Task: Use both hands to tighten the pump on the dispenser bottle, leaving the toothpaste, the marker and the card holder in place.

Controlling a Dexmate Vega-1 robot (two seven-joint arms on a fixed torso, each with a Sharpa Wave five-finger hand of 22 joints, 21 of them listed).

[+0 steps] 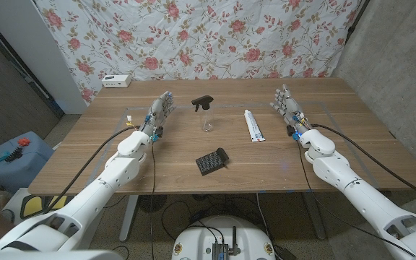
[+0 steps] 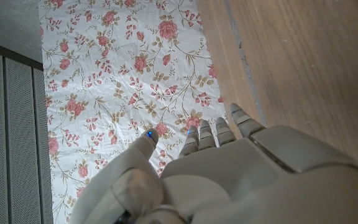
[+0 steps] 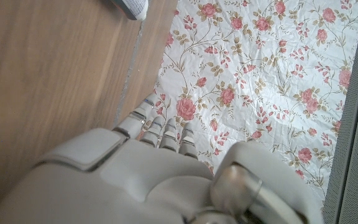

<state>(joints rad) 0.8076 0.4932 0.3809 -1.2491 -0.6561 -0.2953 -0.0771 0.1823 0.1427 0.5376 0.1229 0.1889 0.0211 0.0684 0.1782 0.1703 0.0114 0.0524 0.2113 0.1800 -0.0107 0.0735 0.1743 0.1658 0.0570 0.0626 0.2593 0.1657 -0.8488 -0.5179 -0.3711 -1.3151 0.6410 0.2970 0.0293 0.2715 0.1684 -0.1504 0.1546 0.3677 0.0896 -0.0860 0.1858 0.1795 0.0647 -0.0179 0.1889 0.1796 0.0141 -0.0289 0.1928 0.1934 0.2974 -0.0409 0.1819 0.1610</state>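
Dispenser bottle [image 1: 207,117]: clear body with a black trigger-style pump top, standing upright near the middle of the wooden tabletop [image 1: 121,155]. Nothing touches it.

Toothpaste [image 1: 253,126]: white tube lying flat, to the right of the bottle and apart from it, between the bottle and the right hand. One end of the tube shows in the right wrist view [image 3: 131,7].

Card holder [image 1: 212,161]: dark ribbed piece lying nearer the robot than the bottle, well apart from it.

Left hand [image 1: 161,110]: to the left of the bottle, raised with palm upright, fingers [image 2: 218,132] extended and apart, holding nothing. The left wrist view shows the palm of this hand [image 2: 229,180] beside the tabletop edge, with a floral cloth [image 2: 123,68] beyond.

Right hand [image 1: 287,105]: to the right of the bottle, beyond the toothpaste, fingers spread and empty. Its palm [image 3: 135,180] shows in the right wrist view.

White box [image 1: 115,80]: at the far left corner of the tabletop, well away from the bottle.
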